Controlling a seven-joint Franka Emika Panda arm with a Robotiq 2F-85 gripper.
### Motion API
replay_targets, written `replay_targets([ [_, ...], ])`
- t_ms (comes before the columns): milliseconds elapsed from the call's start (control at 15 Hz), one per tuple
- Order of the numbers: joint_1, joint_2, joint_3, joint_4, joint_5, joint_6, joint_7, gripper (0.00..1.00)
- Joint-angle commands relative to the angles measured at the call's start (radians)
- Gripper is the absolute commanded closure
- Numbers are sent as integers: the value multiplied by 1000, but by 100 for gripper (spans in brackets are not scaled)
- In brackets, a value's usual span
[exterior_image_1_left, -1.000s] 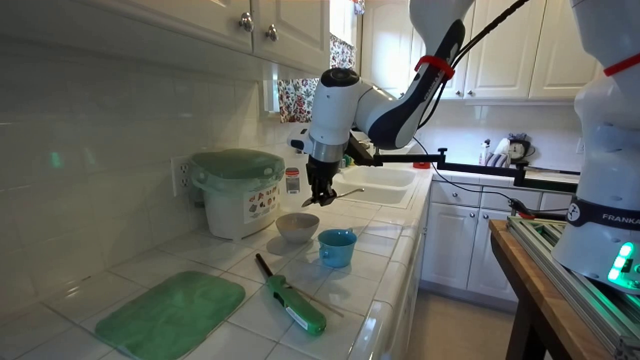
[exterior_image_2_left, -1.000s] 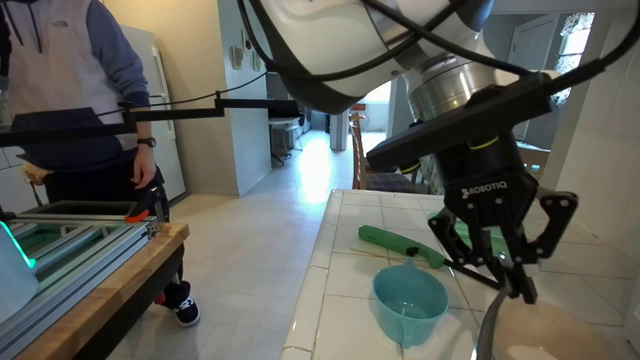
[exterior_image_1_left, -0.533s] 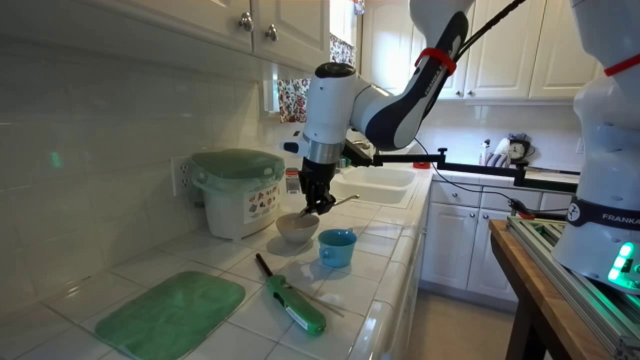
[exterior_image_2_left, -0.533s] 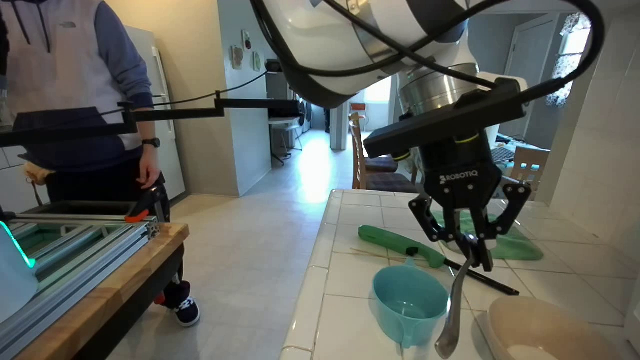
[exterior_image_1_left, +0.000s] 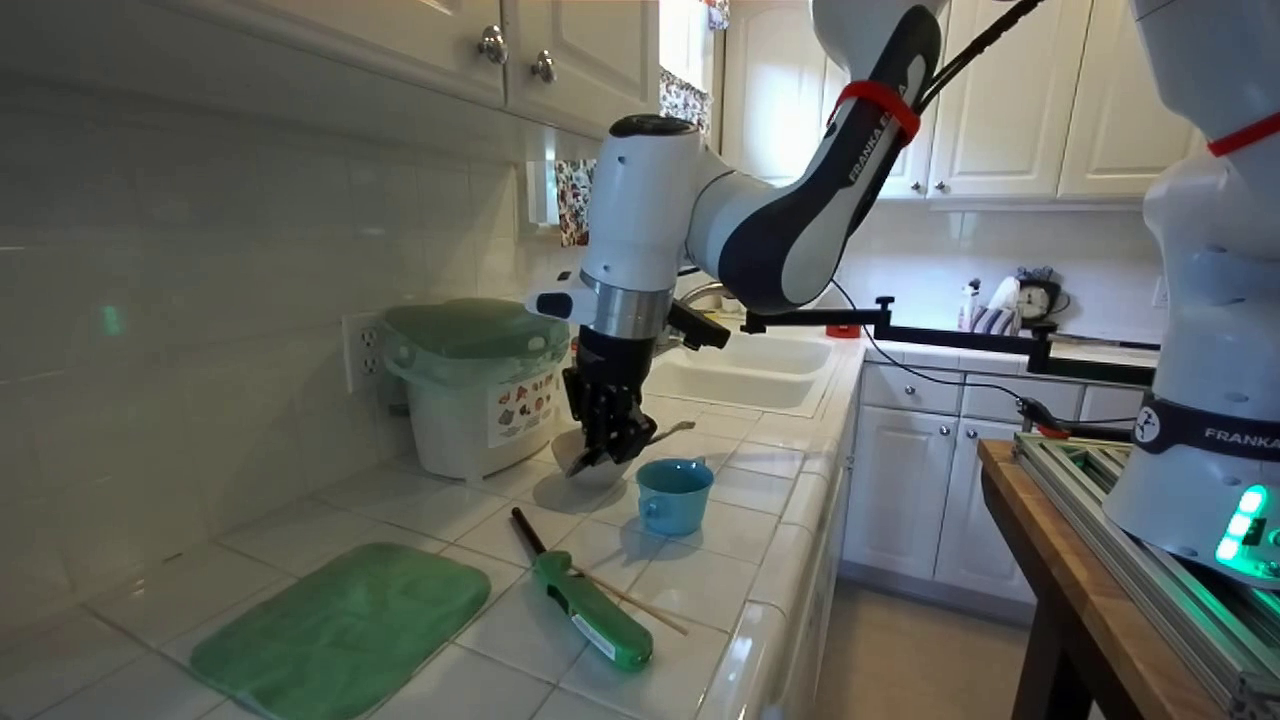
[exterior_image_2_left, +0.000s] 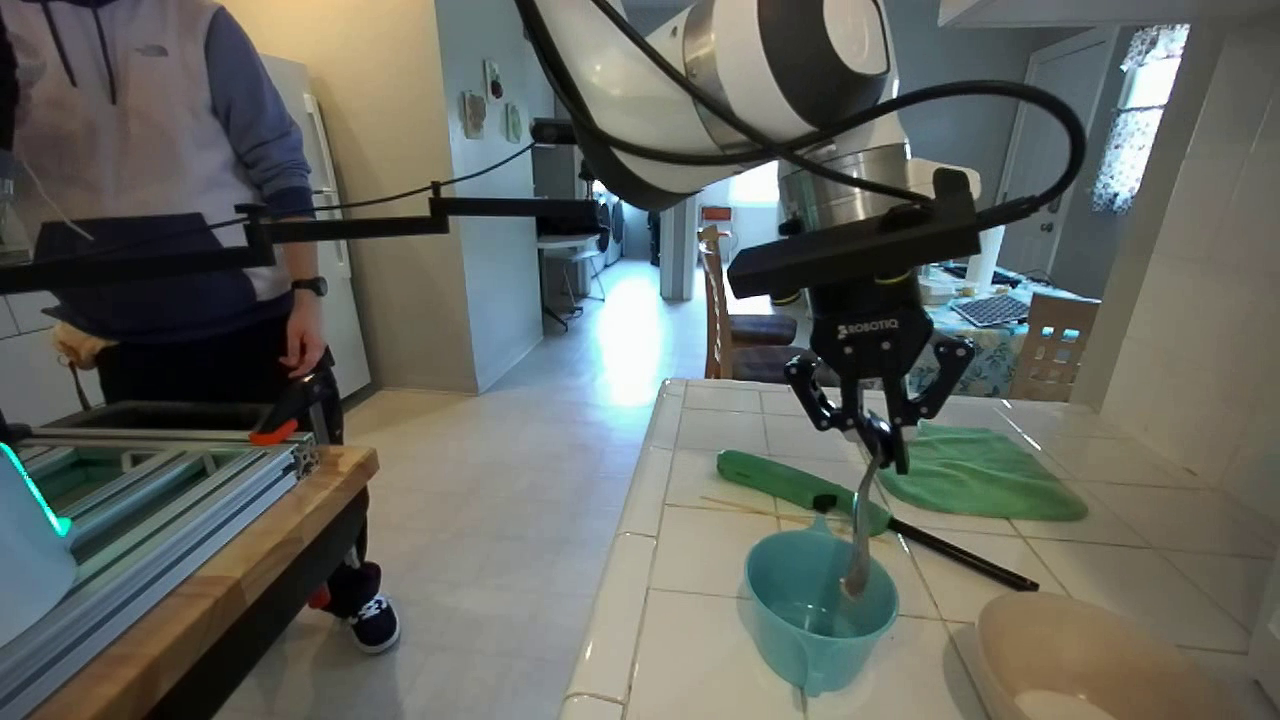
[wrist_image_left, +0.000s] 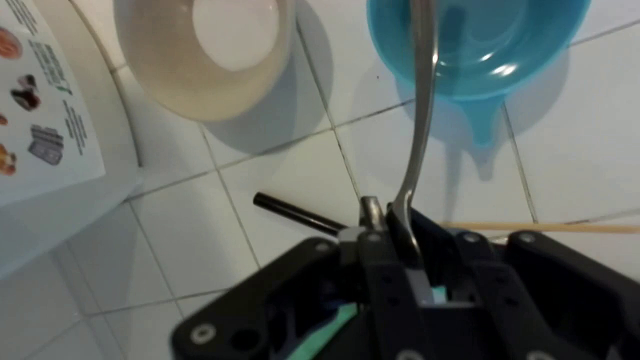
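Spoon (wrist_image_left: 424, 75) of smooth, bright metal sits between the fingertips of the gripper (exterior_image_2_left: 885, 450), which is drawn in to a narrow gap and pinches it near its scoop. The long handle, gently curved and broadening toward its end, points away from the fingers in both exterior views; the scoop shows on the opposite side of them. In the wrist view the handle runs across the mouth of the blue cup (exterior_image_1_left: 675, 505); whether its end dips past the rim cannot be told. That cup is round and glossy, like plastic, with small lugs jutting from opposite sides. Near it stands a beige bowl (wrist_image_left: 165, 75) with smooth, flaring walls and a round white bottom.

Farther out lies a lighter (exterior_image_1_left: 595, 612), its shiny green grip leading into a slim black barrel. Just beside it is a thin, straight wooden stick (exterior_image_1_left: 650, 608). A soft, matte green cloth (exterior_image_1_left: 345, 630) with rounded corners is spread flat on the counter (exterior_image_1_left: 510, 620), which is faced with glossy white square tiles and dark grout. Beyond the bowl stands a white bin (exterior_image_1_left: 450, 430) with a green lid (exterior_image_1_left: 475, 328), and farther back is a smooth white sink (exterior_image_1_left: 750, 385).
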Motion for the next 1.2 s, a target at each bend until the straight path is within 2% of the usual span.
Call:
replay_targets([
  [0, 16, 50, 20, 66, 86, 18, -110, 97],
  [600, 76, 202, 72, 248, 191, 15, -256, 97],
  [1133, 105, 354, 73, 422, 188, 18, -326, 97],
])
